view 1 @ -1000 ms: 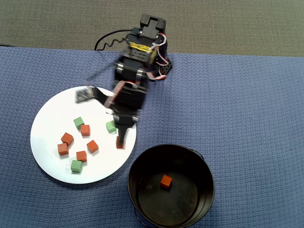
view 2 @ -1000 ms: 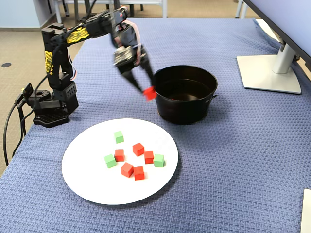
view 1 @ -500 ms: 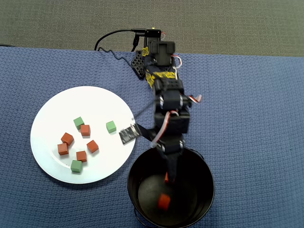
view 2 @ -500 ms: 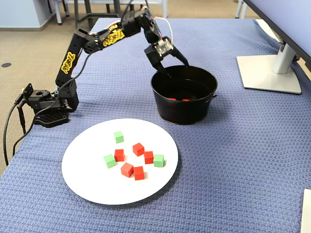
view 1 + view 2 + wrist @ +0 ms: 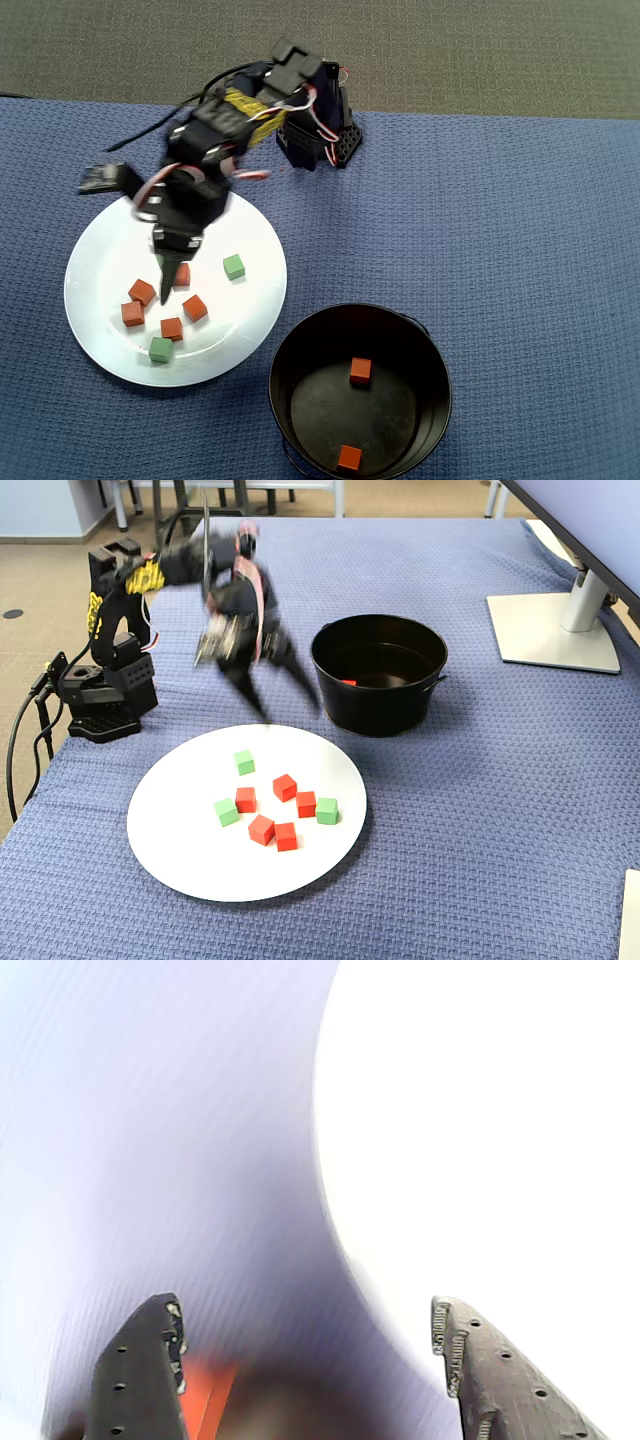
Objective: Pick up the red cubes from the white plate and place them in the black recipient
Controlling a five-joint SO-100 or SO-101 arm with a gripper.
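Five red cubes (image 5: 164,305) clustered on the white plate (image 5: 105,252) in the overhead view, toward its 6 o'clock half: one at 8 o'clock (image 5: 132,314), one just above it (image 5: 141,292), one near the centre (image 5: 181,275) partly under the arm, one (image 5: 195,308) and one (image 5: 171,328) lower down. Two more red cubes down in the black recipient (image 5: 430,355), which sits at about 4 o'clock from the plate, close beside its rim: one near the pot's centre (image 5: 360,371), one at its 6 o'clock wall (image 5: 348,458). Among the red ones, three green cubes (image 5: 327,811): one at 3 o'clock of the cluster (image 5: 233,266), one at 6 o'clock (image 5: 160,349), one mostly hidden beneath the gripper in the overhead view. Gripper (image 5: 168,285) hanging over the plate's middle, motion-blurred in the fixed view (image 5: 285,698); jaws spread wide apart in the wrist view, holding nothing, with an orange-red blur low between them by the left finger (image 5: 140,1380). Arm's base (image 5: 100,695) at 10 o'clock of the plate in the fixed view, on the blue woven cloth (image 5: 470,810); a monitor stand (image 5: 555,630) at 3 o'clock of the pot, well apart.
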